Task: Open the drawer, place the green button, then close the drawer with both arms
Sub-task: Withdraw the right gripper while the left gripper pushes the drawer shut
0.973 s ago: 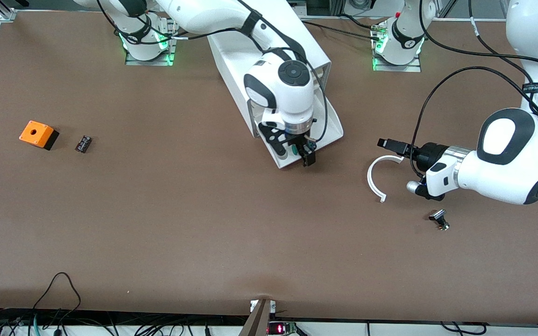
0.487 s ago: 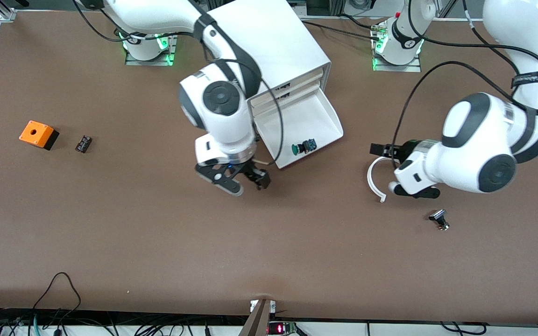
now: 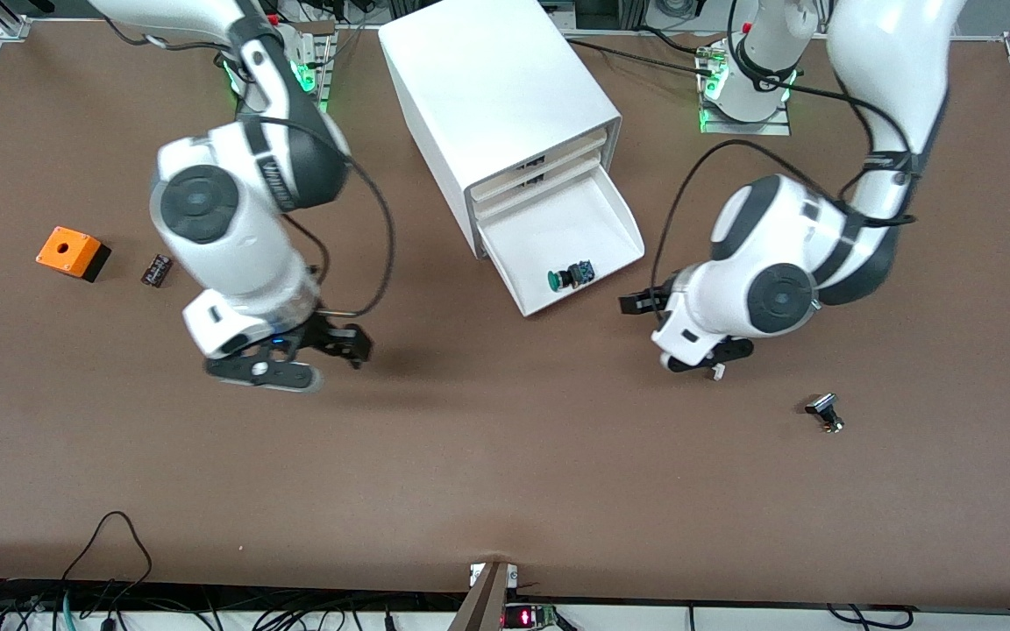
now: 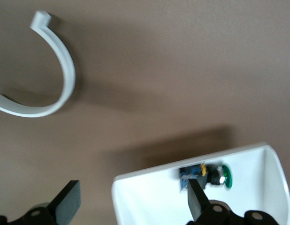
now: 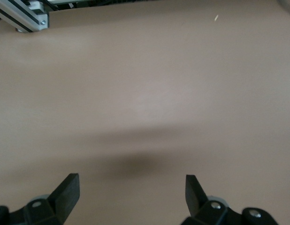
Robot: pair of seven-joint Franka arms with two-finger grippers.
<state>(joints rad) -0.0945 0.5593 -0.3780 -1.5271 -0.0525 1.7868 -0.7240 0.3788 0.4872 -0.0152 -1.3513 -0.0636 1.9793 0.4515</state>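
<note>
The drawer (image 3: 549, 230), second-lowest of the white cabinet (image 3: 496, 88), stands pulled open. The green-capped button (image 3: 568, 277) lies on its side inside it, near the front wall. My left gripper (image 3: 636, 304) is open and empty well above the table, beside the drawer's front corner on the left arm's side. In the left wrist view the left gripper (image 4: 132, 187) has open jaws facing the drawer (image 4: 149, 174) with the button (image 4: 208, 172) in it. My right gripper (image 3: 349, 345) is open and empty over bare table toward the right arm's end; the right wrist view (image 5: 131, 178) shows tabletop and a metal post at the table's edge.
A white curved ring (image 4: 58, 84) lies on the table beside the left gripper, mostly under the left arm in the front view. A silver-black knobbed part (image 3: 824, 412) lies nearer the front camera. An orange box (image 3: 73, 251) and a small black part (image 3: 156, 269) lie toward the right arm's end.
My right gripper let go of the button in the drawer and swung away toward the right arm's end. My left gripper moved over the white ring toward the drawer.
</note>
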